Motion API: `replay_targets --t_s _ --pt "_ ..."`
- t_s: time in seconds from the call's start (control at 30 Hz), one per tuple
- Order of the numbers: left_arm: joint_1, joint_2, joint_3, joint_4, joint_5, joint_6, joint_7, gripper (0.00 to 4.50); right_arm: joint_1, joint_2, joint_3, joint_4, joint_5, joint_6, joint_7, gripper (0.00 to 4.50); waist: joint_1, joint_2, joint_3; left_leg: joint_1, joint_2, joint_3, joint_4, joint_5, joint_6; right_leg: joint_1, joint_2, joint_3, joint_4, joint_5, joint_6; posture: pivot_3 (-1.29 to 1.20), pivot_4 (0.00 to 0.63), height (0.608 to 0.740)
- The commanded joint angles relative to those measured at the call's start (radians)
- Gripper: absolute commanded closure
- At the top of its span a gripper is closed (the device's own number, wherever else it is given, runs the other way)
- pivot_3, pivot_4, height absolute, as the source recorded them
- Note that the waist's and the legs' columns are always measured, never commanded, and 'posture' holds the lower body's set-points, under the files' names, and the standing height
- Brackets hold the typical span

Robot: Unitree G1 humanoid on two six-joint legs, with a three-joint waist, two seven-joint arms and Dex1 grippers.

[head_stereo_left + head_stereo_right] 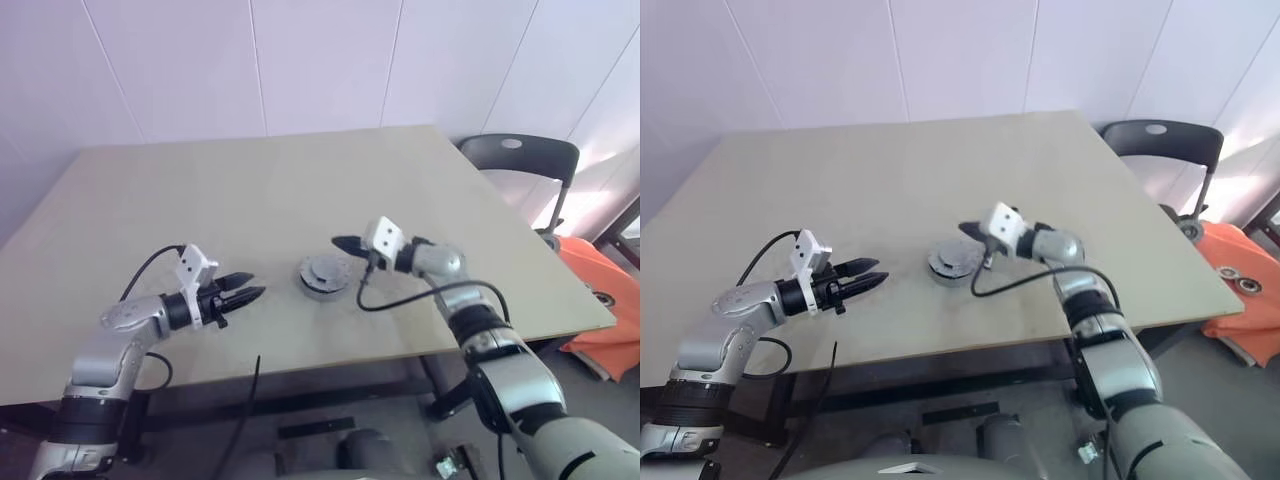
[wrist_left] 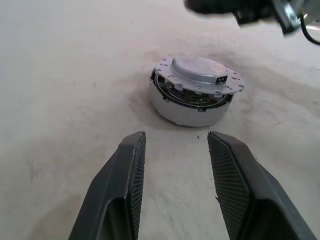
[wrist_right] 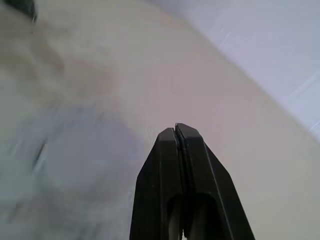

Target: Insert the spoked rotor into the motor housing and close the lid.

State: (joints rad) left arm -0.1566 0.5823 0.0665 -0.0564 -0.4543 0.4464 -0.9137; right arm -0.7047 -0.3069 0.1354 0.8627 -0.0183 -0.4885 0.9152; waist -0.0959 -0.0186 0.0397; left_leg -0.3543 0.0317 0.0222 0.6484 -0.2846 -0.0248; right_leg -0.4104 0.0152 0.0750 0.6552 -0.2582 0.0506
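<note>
The motor housing [image 2: 187, 112], a short pale round puck, stands on the table [image 1: 250, 190] between my two grippers. The grey lid [image 2: 197, 69] rests on top of it, slightly askew, with a dark gap under its rim. The spoked rotor is hidden; I cannot tell whether it lies under the lid. My left gripper [image 1: 245, 288] hovers open a short way left of the housing, pointing at it, with nothing between its fingers [image 2: 132, 165]. My right gripper [image 1: 340, 242] is shut and empty, its tip just above and behind the housing's right side.
A dark chair [image 1: 520, 155] stands past the table's far right corner. An orange object [image 1: 600, 290] lies on the floor to the right. The table's front edge [image 1: 330, 365] runs close under both arms. Black cables hang from both wrists.
</note>
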Motion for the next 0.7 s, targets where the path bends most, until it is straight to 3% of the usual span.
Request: replay_targets --t_s 0.03,0.27,0.63,0.7 --pt "-0.008 -0.012 0.011 -0.040 -0.023 -0.003 -0.001 2.38 0.011 0.001 -0.035 -0.117 0.055 0.029 -0.011 4.47 -0.007 0.000 0.000 0.000 0.000 0.001 0.000 0.000 0.000 0.000 0.000 0.001 0.000 0.000 0.000 0.00 0.000 0.740" --pt "0.007 -0.012 0.006 -0.061 -0.029 0.011 -0.008 2.38 0.064 0.010 -0.014 -0.239 0.033 -0.018 -0.059 4.47 -0.002 0.000 0.000 0.003 0.000 0.000 0.000 0.000 0.000 0.000 0.004 0.002 0.002 0.000 0.000 0.00 0.000 0.740" --pt "-0.010 0.003 0.006 -0.055 -0.030 0.020 -0.017 2.38 0.049 -0.006 0.043 -0.236 0.062 0.094 0.113 0.89 -0.001 0.000 0.000 0.002 0.000 0.001 0.000 0.000 0.000 0.001 0.003 0.002 0.001 0.000 0.000 0.00 0.000 0.740" --pt "-0.014 0.003 0.005 -0.051 -0.026 0.019 -0.017 2.38 0.029 0.000 0.052 -0.190 0.049 0.075 0.120 0.89 -0.001 0.000 0.000 0.002 0.000 0.001 0.000 0.000 0.000 0.001 0.003 0.002 0.001 0.000 0.000 0.00 0.000 0.740"
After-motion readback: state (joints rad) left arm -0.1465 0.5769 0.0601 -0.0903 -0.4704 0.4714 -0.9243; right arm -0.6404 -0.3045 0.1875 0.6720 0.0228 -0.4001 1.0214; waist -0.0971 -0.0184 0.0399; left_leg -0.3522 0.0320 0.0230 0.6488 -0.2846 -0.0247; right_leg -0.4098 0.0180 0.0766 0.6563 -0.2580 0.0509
